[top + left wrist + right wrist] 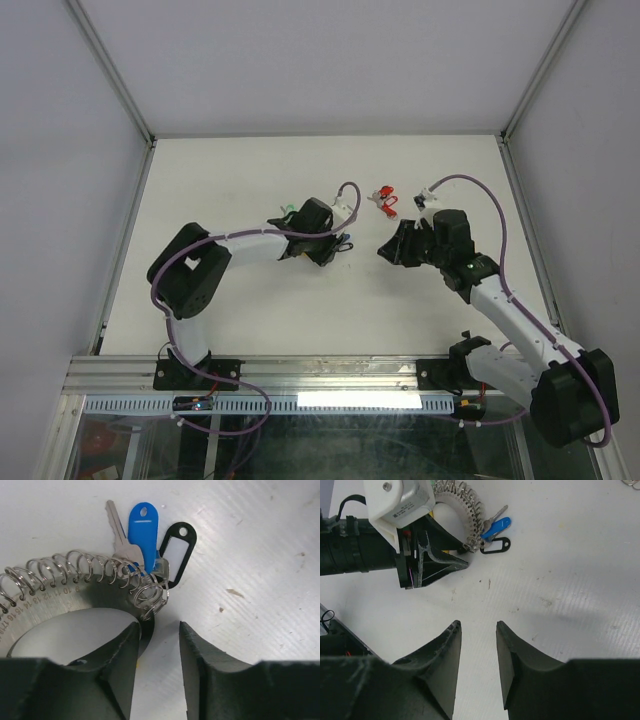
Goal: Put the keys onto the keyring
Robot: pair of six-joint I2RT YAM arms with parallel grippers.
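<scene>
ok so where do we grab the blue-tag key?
Probably the blue tag, pinched across its width at the holed free end, from above, on the side away from the keyring. That end lies flat, clear of the ring; the key crowds one edge.
</scene>
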